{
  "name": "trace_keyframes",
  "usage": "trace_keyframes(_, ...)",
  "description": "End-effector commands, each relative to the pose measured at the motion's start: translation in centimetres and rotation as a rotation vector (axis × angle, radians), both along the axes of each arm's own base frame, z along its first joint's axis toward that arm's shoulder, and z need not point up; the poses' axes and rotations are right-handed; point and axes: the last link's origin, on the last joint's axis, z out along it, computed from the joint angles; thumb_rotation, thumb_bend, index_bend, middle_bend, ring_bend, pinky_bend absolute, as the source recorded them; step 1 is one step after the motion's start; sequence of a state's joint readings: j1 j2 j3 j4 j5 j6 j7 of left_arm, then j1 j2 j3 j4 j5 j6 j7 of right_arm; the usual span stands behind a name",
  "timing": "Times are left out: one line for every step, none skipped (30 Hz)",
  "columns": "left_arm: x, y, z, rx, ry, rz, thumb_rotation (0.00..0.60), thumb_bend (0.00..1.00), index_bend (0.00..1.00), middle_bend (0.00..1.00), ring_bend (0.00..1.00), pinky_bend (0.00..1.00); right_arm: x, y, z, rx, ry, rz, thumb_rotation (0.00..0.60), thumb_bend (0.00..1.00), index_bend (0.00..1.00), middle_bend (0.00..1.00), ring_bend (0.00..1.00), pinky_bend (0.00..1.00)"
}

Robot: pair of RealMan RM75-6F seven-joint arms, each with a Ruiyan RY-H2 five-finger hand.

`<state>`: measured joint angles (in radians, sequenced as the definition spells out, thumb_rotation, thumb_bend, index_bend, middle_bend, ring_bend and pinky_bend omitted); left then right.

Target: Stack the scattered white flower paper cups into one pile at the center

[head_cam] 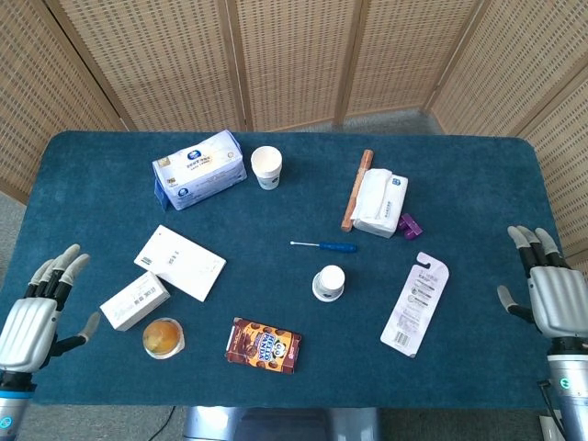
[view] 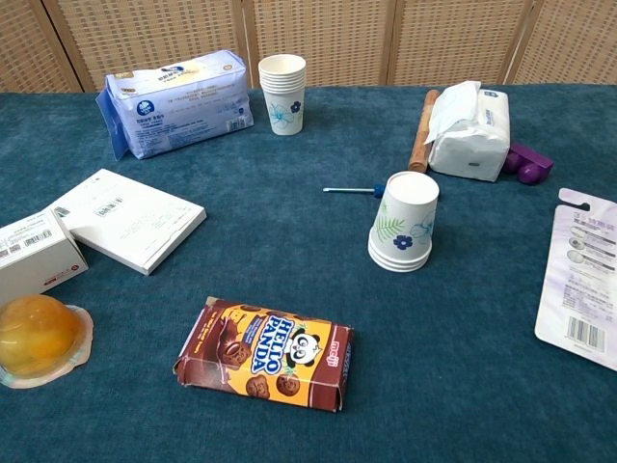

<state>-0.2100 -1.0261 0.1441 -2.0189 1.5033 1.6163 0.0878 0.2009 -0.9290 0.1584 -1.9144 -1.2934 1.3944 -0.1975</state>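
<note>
Cups split: upright stack (view: 282,93) at 12 o'clock, inverted stack (view: 403,223) center; we see left hand (head_cam: 35,310), right hand (head_cam: 555,292) spread, empty.

Silver ribbed left hand (head_cam: 32,312) and right hand (head_cam: 556,289), seemingly dark-jointed.

We see white cups (view: 403,229) with blue flowers and green leaves, on our deep teal counter (view: 289,260).

A Hello Panda biscuit box (view: 265,353) lies at the desk's near edge — left of it an orange jelly cup (view: 37,338), behind it a flat white box (view: 126,219), far right a blister card (view: 583,278).
</note>
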Motion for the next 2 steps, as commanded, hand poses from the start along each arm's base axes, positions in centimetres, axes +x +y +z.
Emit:
trace_keyframes(-0.05, 0.23, -0.21, -0.012, 0.0, -0.002, 0.6, 0.43, 0.0, 0.0, 0.0, 0.07, 0.08, -0.11, -0.13, 0.003, -0.002, -0.001, 0.6, 0.37, 0.0, 0.11, 0.0, 0.35)
trace_keyframes(-0.05, 0.32, -0.26, -0.014, 0.001, -0.002, 0.6, 0.43, 0.0, 0.0, 0.0, 0.07, 0.1, -0.14, -0.2, 0.004, -0.002, -0.002, 0.6, 0.37, 0.0, 0.11, 0.0, 0.35)
